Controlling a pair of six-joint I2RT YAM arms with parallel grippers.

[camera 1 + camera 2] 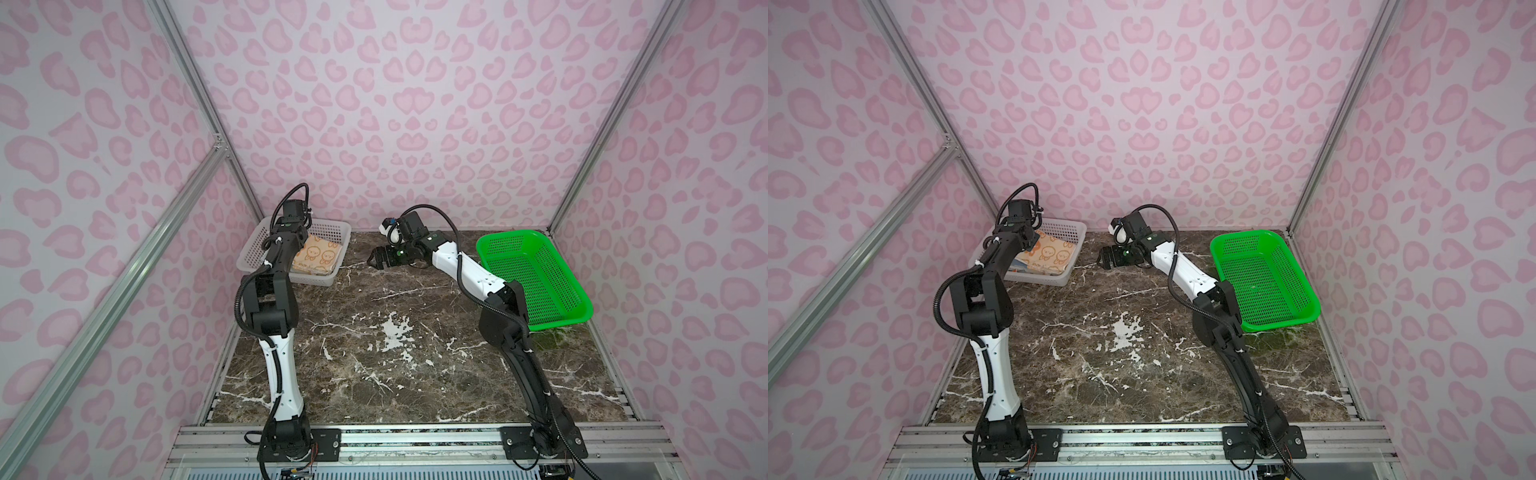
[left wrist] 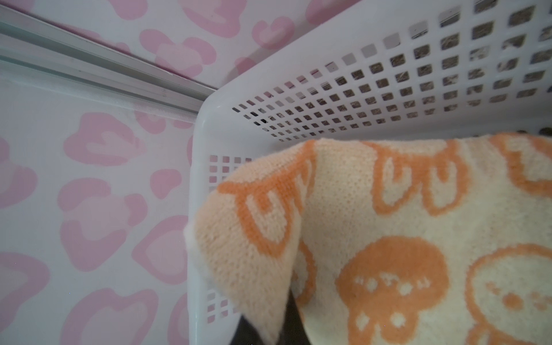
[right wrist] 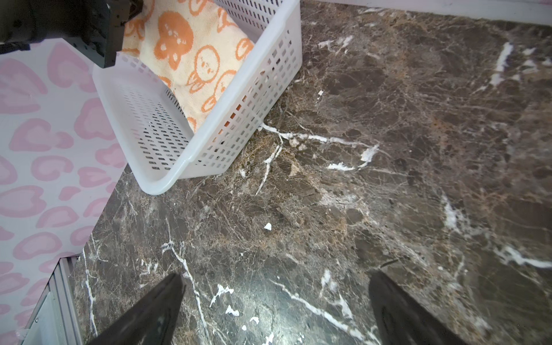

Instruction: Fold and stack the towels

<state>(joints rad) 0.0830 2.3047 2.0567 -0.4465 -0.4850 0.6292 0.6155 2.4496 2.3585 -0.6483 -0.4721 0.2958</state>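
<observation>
The left gripper (image 2: pixel 273 330) is clamped on a corner of the orange towel (image 1: pixel 318 255) in the white basket (image 1: pixel 328 227), left of centre, presumably setting it down there. The right gripper (image 3: pixel 277 313) hangs spread above the bare table (image 1: pixel 374 353), probably ready to assist.

Robot lab, aluminium-profile frame (image 1: pixel 195 87), pink-print wall panels (image 1: pixel 415 104), marble-look tabletop (image 1: pixel 374 374), left arm (image 1: pixel 278 374) and right arm (image 1: pixel 523 374) bolted to rail (image 1: pixel 415 444) at six o'clock.

Both top views: high above my bases, looking down the marble table (image 1: pixel 374 374); left wrist camera close on orange towel (image 2: pixel 388 233) in white basket (image 2: pixel 298 59); right wrist, low, shares both.
</observation>
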